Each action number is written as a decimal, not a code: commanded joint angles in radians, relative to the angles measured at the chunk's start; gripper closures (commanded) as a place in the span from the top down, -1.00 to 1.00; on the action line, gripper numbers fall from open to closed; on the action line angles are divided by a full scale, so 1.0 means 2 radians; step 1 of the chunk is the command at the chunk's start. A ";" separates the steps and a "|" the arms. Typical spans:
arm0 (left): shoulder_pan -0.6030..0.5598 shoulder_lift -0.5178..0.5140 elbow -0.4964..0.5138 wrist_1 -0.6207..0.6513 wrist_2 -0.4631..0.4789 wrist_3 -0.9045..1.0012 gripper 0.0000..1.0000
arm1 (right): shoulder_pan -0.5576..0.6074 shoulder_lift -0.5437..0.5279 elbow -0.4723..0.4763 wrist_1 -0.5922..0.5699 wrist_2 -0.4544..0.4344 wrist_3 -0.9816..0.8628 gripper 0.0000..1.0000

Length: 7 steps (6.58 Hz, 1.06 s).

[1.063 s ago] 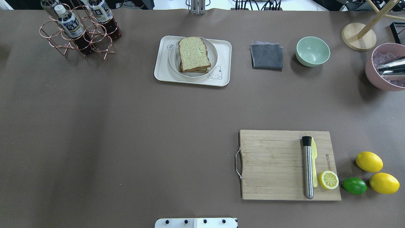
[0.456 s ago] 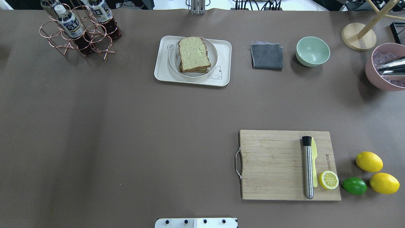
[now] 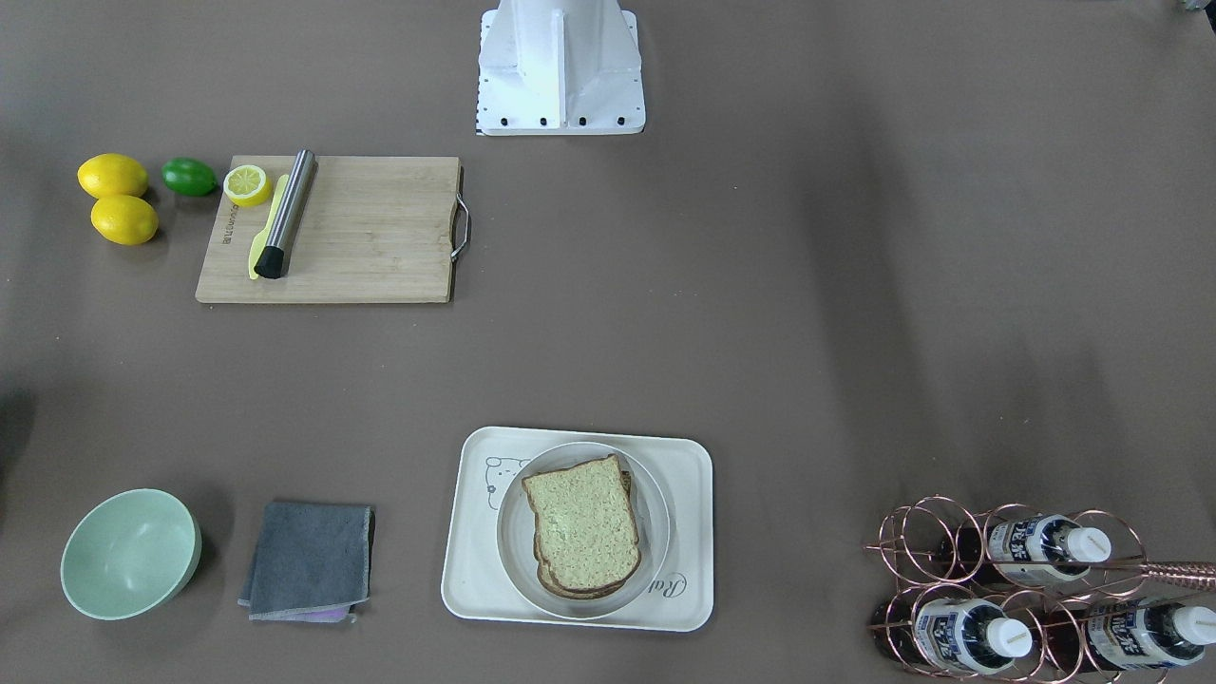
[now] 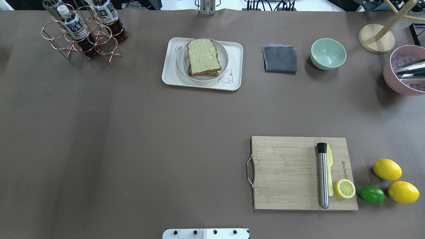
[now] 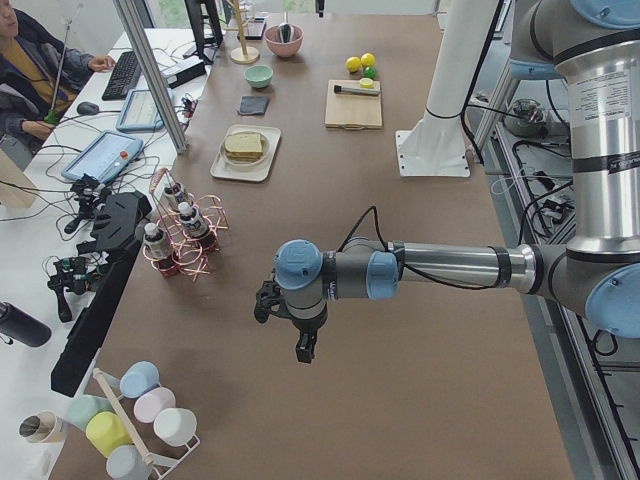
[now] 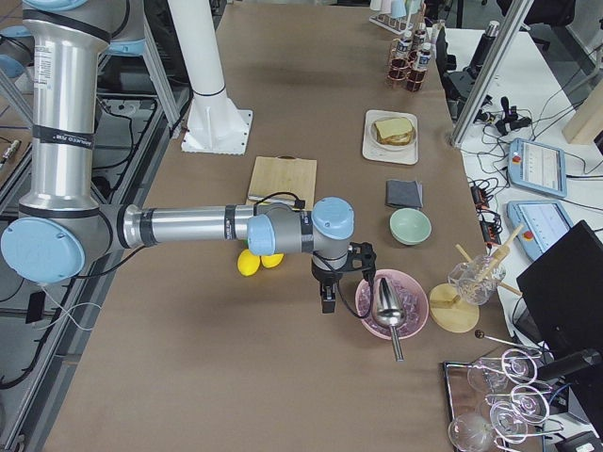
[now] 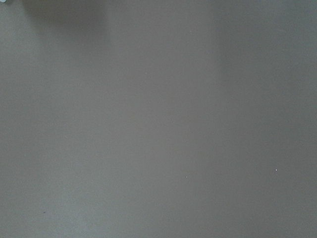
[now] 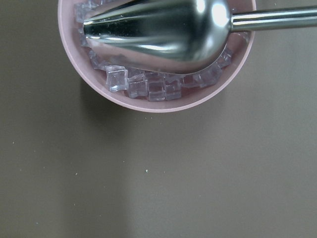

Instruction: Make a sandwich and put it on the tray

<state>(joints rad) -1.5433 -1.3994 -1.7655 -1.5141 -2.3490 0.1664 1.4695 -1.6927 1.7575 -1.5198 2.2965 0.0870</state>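
- Brown-crusted and stacked, the sandwich [image 4: 203, 56] lies on its white plate [image 4: 224, 56], and the plate rests inside the tray [image 4: 170, 78] at the far side of the table, left of the grey cloth [image 4: 280, 59]. The filling is hidden from me.
- I judge the task as good as finished, with nothing left to carry.
- My left gripper [image 5: 303, 348] hangs over bare table at the left end, well apart from the tray. I cannot tell whether it is released or clenched.
- My right gripper [image 6: 327, 299] hovers beside the pink bowl [image 8: 148, 99] of ice at the right end, and I cannot tell its state either.
- Next I would only park both arms, steering clear of that bowl.
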 commanded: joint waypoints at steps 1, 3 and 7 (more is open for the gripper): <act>0.000 0.003 -0.002 -0.004 -0.001 0.000 0.95 | 0.000 -0.006 -0.006 -0.001 0.017 0.000 1.00; 0.000 0.004 0.003 -0.003 -0.001 -0.001 0.95 | 0.000 -0.010 -0.005 0.000 0.021 -0.001 1.00; 0.000 0.014 0.000 -0.004 -0.001 0.000 0.95 | 0.000 -0.010 -0.003 0.000 0.024 -0.001 1.00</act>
<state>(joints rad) -1.5432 -1.3766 -1.7648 -1.5217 -2.3516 0.1644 1.4696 -1.7119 1.7502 -1.5202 2.3448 0.0859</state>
